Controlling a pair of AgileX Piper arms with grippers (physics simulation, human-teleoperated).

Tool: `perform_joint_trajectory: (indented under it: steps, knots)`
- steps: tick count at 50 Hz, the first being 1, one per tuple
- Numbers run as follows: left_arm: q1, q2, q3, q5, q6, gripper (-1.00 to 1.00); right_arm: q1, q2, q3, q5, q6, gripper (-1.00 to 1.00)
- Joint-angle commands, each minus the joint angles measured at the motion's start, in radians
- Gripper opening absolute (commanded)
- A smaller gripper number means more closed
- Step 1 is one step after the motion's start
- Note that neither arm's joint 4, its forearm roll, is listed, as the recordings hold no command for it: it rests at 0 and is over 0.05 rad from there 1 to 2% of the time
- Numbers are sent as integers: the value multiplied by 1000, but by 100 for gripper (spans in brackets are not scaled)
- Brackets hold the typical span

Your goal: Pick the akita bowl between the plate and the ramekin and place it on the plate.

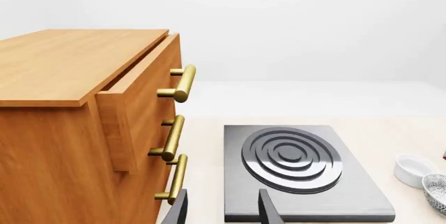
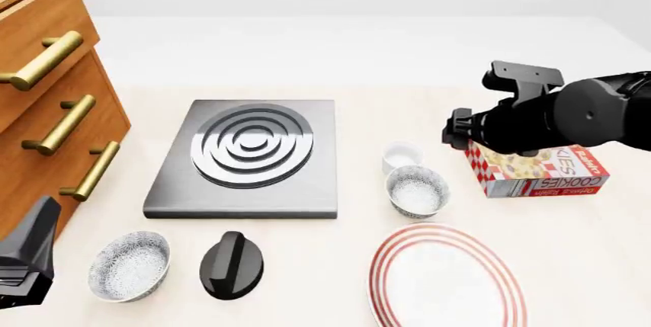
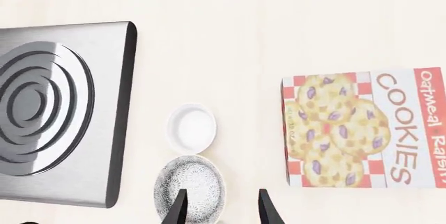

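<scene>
Simulated kitchen setting: hotplate [image 2: 249, 155], plate [image 2: 444, 280], cookie box [image 2: 539, 168] and wooden drawers [image 2: 46, 91] sitting on tabletop [image 2: 336, 60].

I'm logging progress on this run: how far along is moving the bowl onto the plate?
Nothing looks done yet: the akita bowl sits on the table between the ramekin and the plate, which carries nothing. In hand: the right gripper hangs open above the table beside that bowl, gripping nothing. Left: grasp, lift, and set it on the plate. The left gripper is open and idle by the stove.

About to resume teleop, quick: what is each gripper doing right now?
Left gripper: open, holding nothing.
Right gripper: open, holding nothing, above the akita bowl.
</scene>
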Motion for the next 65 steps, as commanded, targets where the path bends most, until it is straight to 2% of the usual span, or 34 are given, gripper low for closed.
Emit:
perform_joint_trajectory:
  steps: [1, 14, 37, 65]
  knots:
    - [0, 0, 0, 0, 0, 100, 3, 25, 25, -39, 28, 100]
    - [0, 0, 0, 0, 0, 100, -1, 61, 64, -88, 43, 100]
    - [0, 0, 0, 0, 0, 100, 8, 139, 117, -175, 34, 100]
    - [0, 0, 0, 0, 0, 100, 17, 179, 140, -210, 33, 100]
